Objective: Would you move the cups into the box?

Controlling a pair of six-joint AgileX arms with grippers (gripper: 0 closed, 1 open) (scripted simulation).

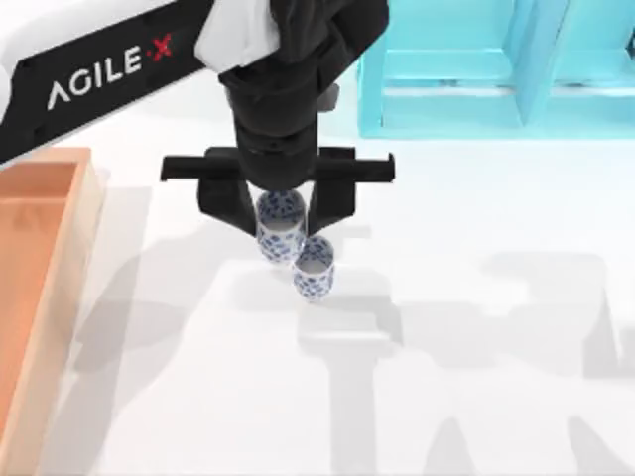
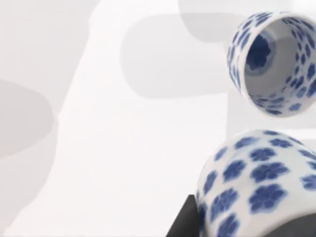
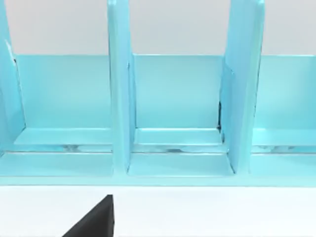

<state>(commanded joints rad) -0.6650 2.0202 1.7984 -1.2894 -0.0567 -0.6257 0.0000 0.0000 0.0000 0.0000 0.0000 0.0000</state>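
Now our left hand (image 1: 282,210) is above the middle of the white tabletop (image 1: 476,327), its 2 fingers closed around 1 cup (image 1: 279,228). Just beside it stands the second cup (image 1: 314,268), maybe touching. At the left edge lies the box (image 1: 40,288), well apart from both cups.

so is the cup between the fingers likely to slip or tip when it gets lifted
The held cup looks smooth and glazed, so it may slip in the left gripper. It is probably rigid and brittle, so a hard squeeze is risky. The free cup sits very close, so a tilted lift could knock it over.
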